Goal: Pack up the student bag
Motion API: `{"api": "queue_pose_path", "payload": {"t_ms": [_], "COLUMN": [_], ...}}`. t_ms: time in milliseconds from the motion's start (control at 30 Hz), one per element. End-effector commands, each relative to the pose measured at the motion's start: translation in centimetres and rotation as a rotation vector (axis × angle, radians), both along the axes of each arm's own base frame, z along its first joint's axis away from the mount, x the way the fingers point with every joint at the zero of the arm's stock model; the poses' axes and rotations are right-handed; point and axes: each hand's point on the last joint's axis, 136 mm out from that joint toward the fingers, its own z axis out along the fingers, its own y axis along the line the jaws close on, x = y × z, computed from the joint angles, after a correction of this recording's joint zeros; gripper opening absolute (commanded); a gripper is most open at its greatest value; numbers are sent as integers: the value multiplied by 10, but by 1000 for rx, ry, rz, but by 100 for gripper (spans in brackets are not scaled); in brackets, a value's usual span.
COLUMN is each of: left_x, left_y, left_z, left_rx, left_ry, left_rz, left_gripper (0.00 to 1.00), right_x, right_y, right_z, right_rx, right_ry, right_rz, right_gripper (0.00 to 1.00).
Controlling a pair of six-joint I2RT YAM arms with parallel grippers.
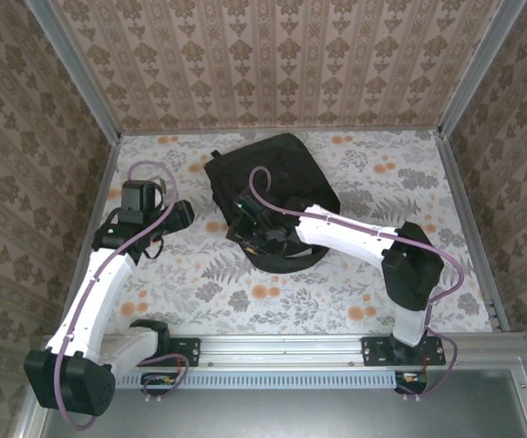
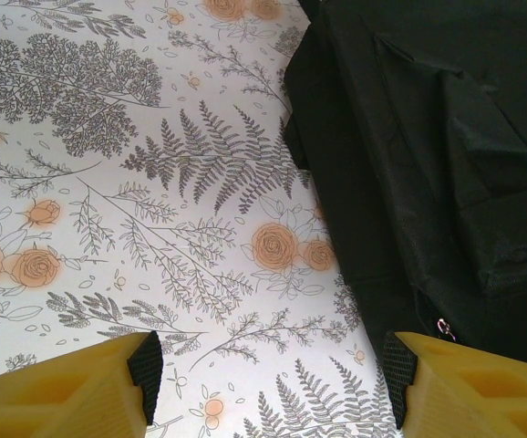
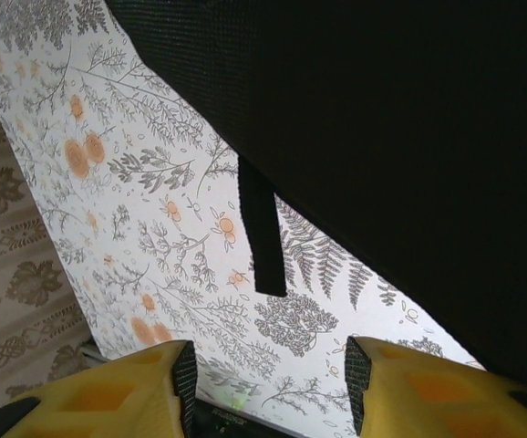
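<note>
The student bag (image 1: 277,178) is a large black fabric backpack lying flat at the middle of the floral table. My left gripper (image 1: 181,216) hovers just left of the bag, apart from it. In the left wrist view that gripper (image 2: 271,365) is open over bare cloth, with the bag's edge (image 2: 428,155) beside its right finger. My right gripper (image 1: 247,224) is over the bag's near left part. In the right wrist view it (image 3: 268,374) stands open and holds nothing. The bag (image 3: 391,137) is above it, and a black strap (image 3: 261,237) lies on the cloth.
The floral tablecloth (image 1: 336,283) has free room in front of the bag and to its right. Patterned walls (image 1: 273,55) close the back and both sides. A metal rail (image 1: 336,347) with the arm bases runs along the near edge.
</note>
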Motion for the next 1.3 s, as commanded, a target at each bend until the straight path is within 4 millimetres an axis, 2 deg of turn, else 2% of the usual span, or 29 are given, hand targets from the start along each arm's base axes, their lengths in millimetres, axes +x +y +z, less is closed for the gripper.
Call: {"api": "queue_pose_path", "payload": {"t_ms": [0, 67, 300, 567, 800, 1067, 1267], "left_x": [1, 1, 1, -1, -1, -1, 0], "left_y": [2, 1, 0, 1, -3, -4, -6], "left_z": [6, 6, 8, 12, 11, 10, 8], "left_rx": [-3, -6, -15, -11, -24, -26, -32], "left_ry": [-32, -31, -35, -54, -52, -49, -44], "left_rz": [8, 6, 4, 3, -11, -16, -21], "left_gripper": [68, 68, 68, 69, 69, 69, 69], "right_x": [3, 1, 6, 26, 37, 44, 47], "right_y": [0, -2, 14, 12, 29, 32, 27], "right_z": [-2, -3, -9, -14, -3, -5, -2], "right_rx": [-29, -39, 15, -28, 12, 13, -4], "right_ry": [-5, -11, -11, -47, -98, -109, -135], "right_rz": [-101, -141, -192, -208, -132, -99, -89], "right_gripper": [50, 50, 50, 48, 41, 36, 25]}}
